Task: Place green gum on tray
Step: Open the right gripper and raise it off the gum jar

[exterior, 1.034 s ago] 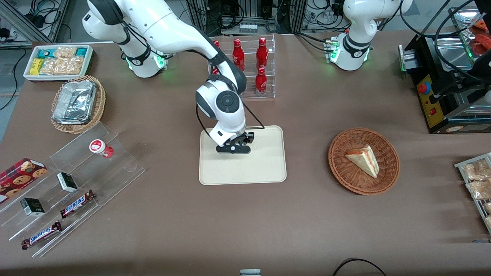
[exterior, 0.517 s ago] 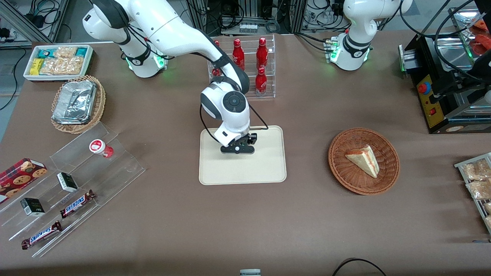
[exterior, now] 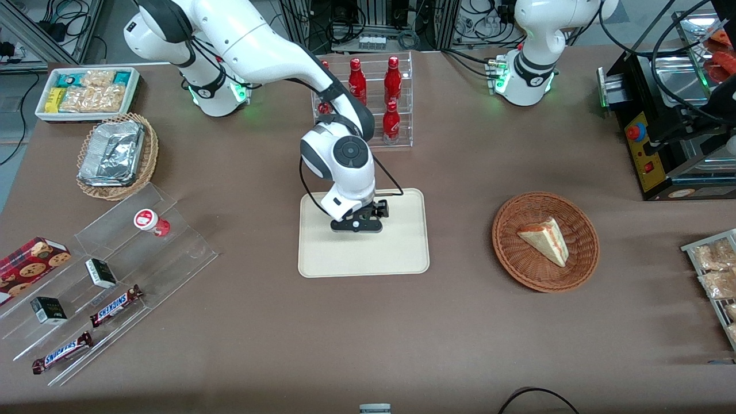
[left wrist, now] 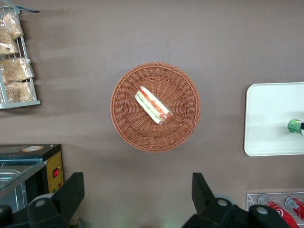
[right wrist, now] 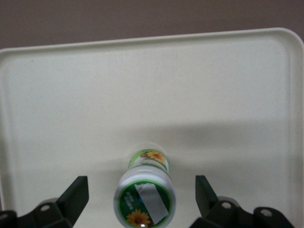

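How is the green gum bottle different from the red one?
The green gum stands on the tray, between the open claw fingers; the red gum sits on the clear stepped rack. One has a green-marked lid, the other red-marked. Both are small, white-lidded bottles.

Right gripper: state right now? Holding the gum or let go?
Gripper: open over the tray, fingers apart on either side of the green gum, which stands on the tray, not gripped.
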Available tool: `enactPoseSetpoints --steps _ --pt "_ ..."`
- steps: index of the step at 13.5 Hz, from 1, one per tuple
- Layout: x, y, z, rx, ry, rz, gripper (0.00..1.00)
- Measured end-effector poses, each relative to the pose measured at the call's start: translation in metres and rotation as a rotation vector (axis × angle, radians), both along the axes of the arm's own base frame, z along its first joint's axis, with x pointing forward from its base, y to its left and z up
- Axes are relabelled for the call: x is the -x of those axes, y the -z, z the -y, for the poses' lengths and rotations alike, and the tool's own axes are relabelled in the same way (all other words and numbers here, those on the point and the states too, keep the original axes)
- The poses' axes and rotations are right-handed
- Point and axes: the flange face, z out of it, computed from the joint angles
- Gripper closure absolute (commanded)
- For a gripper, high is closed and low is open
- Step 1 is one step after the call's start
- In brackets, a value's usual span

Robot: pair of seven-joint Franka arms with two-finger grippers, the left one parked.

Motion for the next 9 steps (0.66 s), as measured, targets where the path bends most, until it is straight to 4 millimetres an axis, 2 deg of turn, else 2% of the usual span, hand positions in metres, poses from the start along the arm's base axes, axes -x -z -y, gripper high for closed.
enactPoseSetpoints --steps 2,4,6,9 --pt "-0.011 -0.032 0.013 -0.007 0.027 0.004 0.00" --pt "-0.014 -0.073 0.032 0.001 0.052 -0.013 0.00" --pt "-0.012 -0.115 0.055 0.003 0.078 -0.028 0.00" --pt "0.000 -0.165 0.098 0.000 0.114 -0.046 0.00"
